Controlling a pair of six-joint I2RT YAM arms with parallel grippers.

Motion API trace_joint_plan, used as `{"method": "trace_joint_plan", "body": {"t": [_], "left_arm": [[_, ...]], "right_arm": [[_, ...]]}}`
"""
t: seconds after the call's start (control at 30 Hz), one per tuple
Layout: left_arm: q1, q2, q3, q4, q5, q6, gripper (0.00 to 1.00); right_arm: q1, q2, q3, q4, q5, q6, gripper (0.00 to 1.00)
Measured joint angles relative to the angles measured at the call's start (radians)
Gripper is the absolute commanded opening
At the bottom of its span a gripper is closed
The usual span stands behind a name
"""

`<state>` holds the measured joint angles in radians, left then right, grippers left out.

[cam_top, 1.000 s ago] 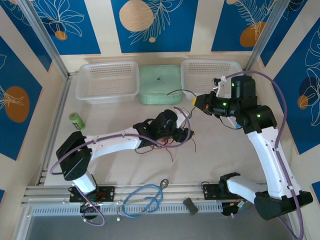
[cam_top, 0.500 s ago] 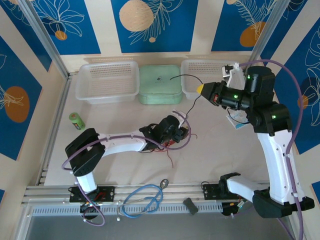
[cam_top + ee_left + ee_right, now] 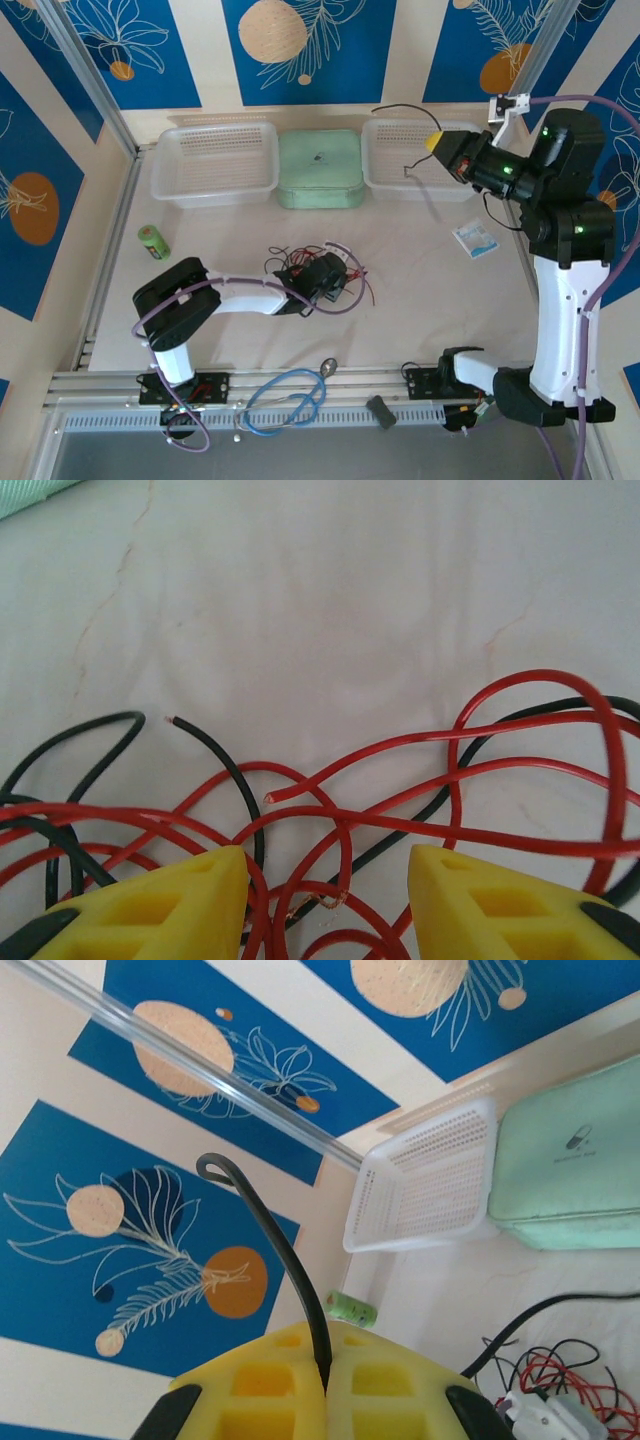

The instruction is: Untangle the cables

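Observation:
The cables are a tangle of thin red and black wires on the white mat at mid-table. My left gripper sits low over the tangle. In the left wrist view its yellow fingers stand apart, open, with red loops and a black wire lying on the mat between them. My right gripper is raised at the back right, over the right basket. It is shut on one black cable, whose free end curls above it.
Two white baskets flank a pale green box at the back. A small green cylinder lies at the left, a small packet at the right. A light-blue looped cable rests on the near rail.
My right gripper has risen and swung to the back right, drawing the black cable away from the tangle. My left gripper has slid left and nearer over the wires, its jaws narrower.

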<state>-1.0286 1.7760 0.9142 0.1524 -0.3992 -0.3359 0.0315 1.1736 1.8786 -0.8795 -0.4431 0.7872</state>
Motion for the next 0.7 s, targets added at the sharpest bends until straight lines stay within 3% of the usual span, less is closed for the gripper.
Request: {"method": "trace_joint_plan", "body": {"t": [0.1, 0.27, 0.7], "left_arm": [[0.037, 0.000, -0.010, -0.001, 0.003, -0.003, 0.52], [0.084, -0.022, -0.009, -0.029, 0.048, 0.012, 0.76], [0.081, -0.214, 0.246, -0.242, 0.339, 0.060, 0.81]], "right_arm": [[-0.033, 0.011, 0.001, -0.002, -0.009, 0.003, 0.00], [-0.053, 0.014, -0.020, -0.004, -0.021, -0.005, 0.00], [-0.042, -0.050, -0.356, 0.062, -0.040, -0.119, 0.00]]}}
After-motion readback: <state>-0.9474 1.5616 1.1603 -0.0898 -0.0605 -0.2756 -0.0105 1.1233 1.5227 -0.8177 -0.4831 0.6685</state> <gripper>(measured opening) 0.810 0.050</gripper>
